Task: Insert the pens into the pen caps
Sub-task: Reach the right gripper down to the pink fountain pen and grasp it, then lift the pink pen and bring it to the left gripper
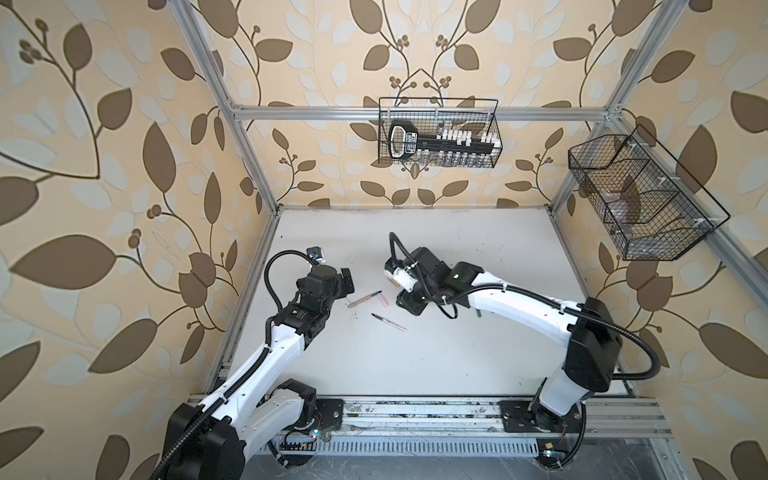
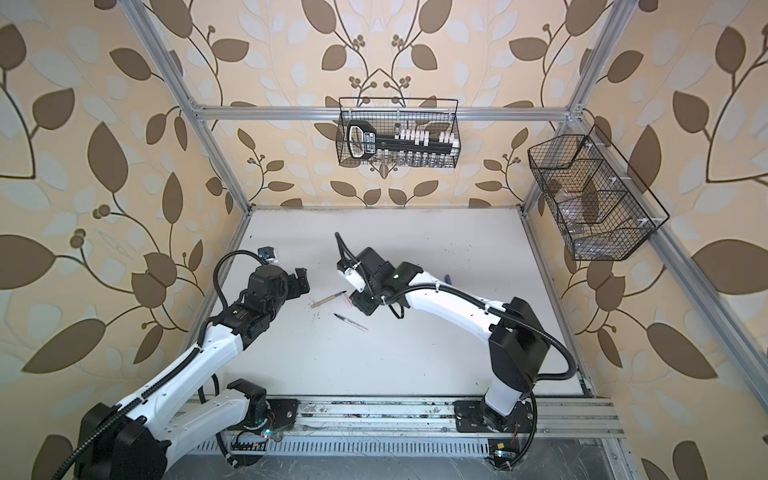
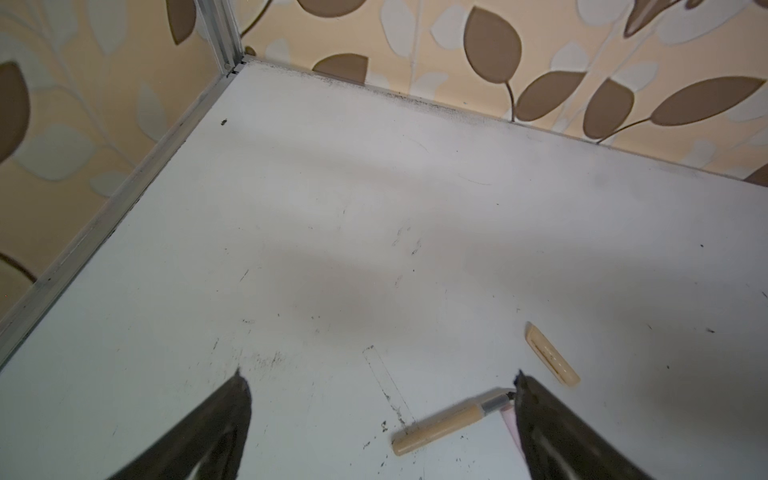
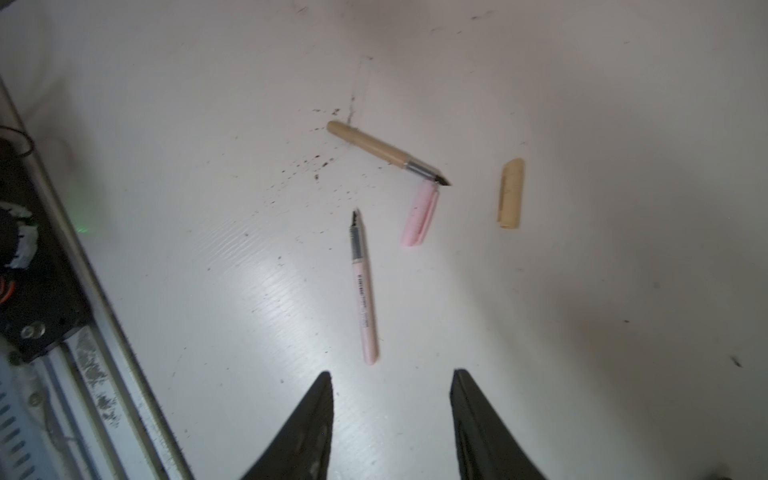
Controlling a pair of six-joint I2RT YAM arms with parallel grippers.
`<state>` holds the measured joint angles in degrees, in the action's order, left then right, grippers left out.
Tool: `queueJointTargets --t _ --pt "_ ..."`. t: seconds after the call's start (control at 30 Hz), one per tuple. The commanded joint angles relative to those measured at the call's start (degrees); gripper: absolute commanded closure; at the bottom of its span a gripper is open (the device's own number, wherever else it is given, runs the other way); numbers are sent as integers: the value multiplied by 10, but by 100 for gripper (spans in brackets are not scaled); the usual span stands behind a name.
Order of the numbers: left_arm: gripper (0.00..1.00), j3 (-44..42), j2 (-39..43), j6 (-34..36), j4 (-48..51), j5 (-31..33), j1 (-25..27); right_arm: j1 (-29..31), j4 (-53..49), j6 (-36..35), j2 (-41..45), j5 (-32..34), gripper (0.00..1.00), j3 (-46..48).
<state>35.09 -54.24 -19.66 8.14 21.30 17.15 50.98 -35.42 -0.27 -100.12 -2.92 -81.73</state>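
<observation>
On the white table lie a tan pen [image 4: 386, 151] [image 1: 364, 299] and a pale pink pen [image 4: 365, 291] [image 1: 388, 322], both uncapped. The pink cap [image 4: 419, 216] lies against the tan pen's tip. The tan cap [image 4: 511, 193] [image 3: 552, 355] lies apart from it. My right gripper [image 4: 392, 374] [image 1: 404, 305] hovers open and empty just short of the pink pen's rear end. My left gripper [image 3: 378, 374] [image 1: 347, 283] is wide open above the table, with the tan pen [image 3: 449, 419] lying between its fingers and the tip by one finger.
A dark green piece [image 1: 478, 312] pokes out under the right forearm. A blue piece [image 2: 448, 277] shows behind that arm. I cannot tell whether each is a pen or a cap. Wire baskets [image 1: 438, 132] [image 1: 640, 199] hang on the back and right walls. Frame rails edge the table.
</observation>
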Motion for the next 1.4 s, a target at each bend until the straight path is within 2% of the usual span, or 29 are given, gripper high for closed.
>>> queueJointTargets --t 0.0,0.1,0.33,0.57,1.1,1.37 --pt "1 -11 31 -23 -39 36 -10 17 -64 -16 -67 -38 51 -69" --pt "1 -17 37 -36 -42 34 -15 33 -59 -15 -107 -34 48 -90" --pt "1 -40 73 -55 -52 51 -20 36 -62 -9 -175 -47 52 -132" --pt "1 -53 112 -54 -49 71 -21 42 -83 -13 -229 -27 54 -165" --pt "1 -51 94 -50 -52 66 -21 45 -63 -2 -276 14 57 -174" --pt "1 -53 94 -49 -56 68 -21 50 -52 -2 -293 52 63 -171"
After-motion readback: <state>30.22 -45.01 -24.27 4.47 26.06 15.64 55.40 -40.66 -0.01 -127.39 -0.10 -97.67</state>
